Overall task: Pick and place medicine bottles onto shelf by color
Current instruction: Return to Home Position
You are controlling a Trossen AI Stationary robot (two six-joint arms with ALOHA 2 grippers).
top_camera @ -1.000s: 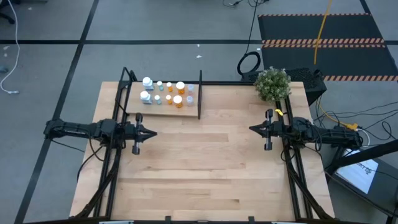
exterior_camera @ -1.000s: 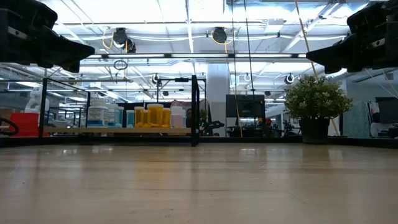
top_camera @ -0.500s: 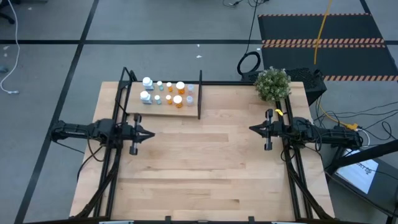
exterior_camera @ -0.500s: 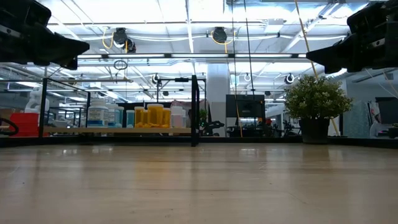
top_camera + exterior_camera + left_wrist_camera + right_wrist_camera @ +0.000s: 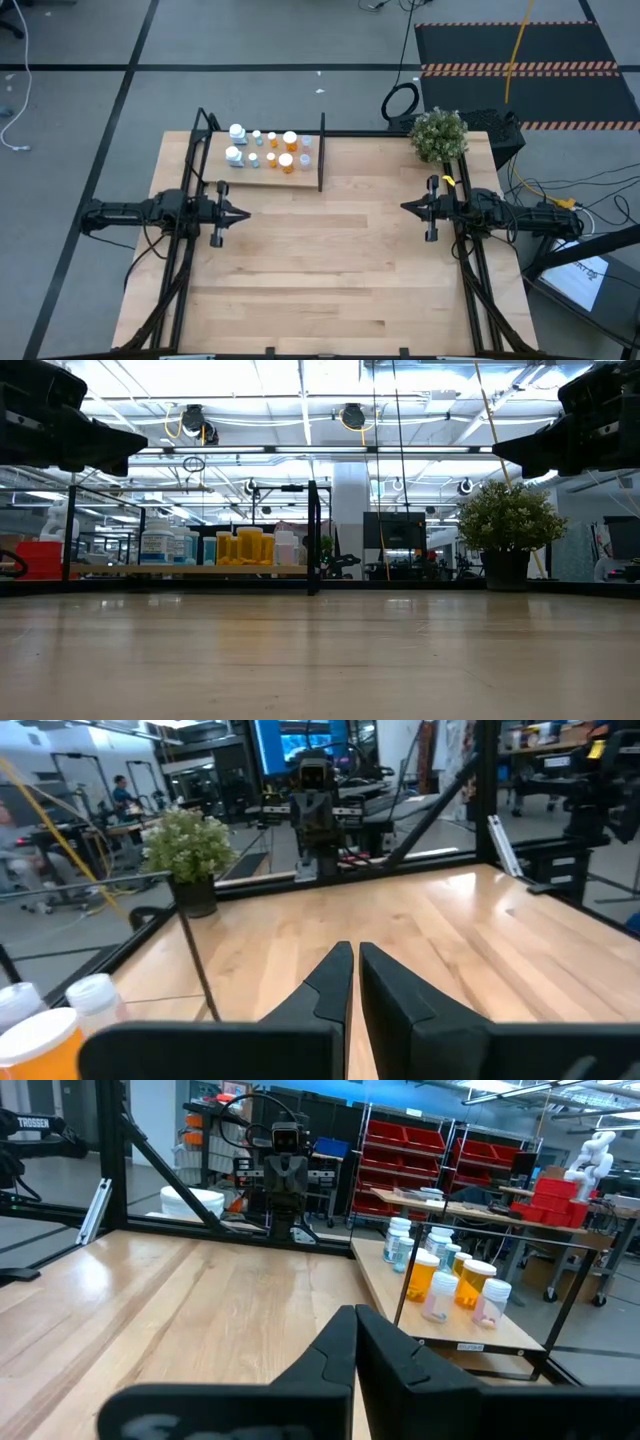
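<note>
Seen from above, a desk (image 5: 320, 280) of smooth, pale wood planks fills the middle of the frame. No bottle shows on its open surface.

At mid-left, the left gripper (image 5: 241, 213) hangs over the desk's left side, pointing toward the centre. At mid-right, the right gripper (image 5: 406, 208) faces it, well apart. Both are dark, matte and wedge-shaped. In each wrist view the jaws are drawn together to a narrow seam with nothing between them, so both are closed and empty.

Farther back, in the upper left of the frame, sits the shelf (image 5: 260, 180), a low light-wood platform with thin black metal posts. A black upright divider (image 5: 321, 150) marks its right end. All the medicine bottles (image 5: 268, 148) in view stand upright on it — small cylinders with round caps, packed close together. The white ones are toward the left and the glossy orange ones in the middle. Pale, see-through ones stand toward the right, nearest the divider.

Beyond the shelf, at the upper right of the desk, stands a bushy green potted plant (image 5: 438, 135).

Sorting looks finished — every visible bottle is shelved and roughly grouped by colour. All that seems left is for the arms to settle at rest.
</note>
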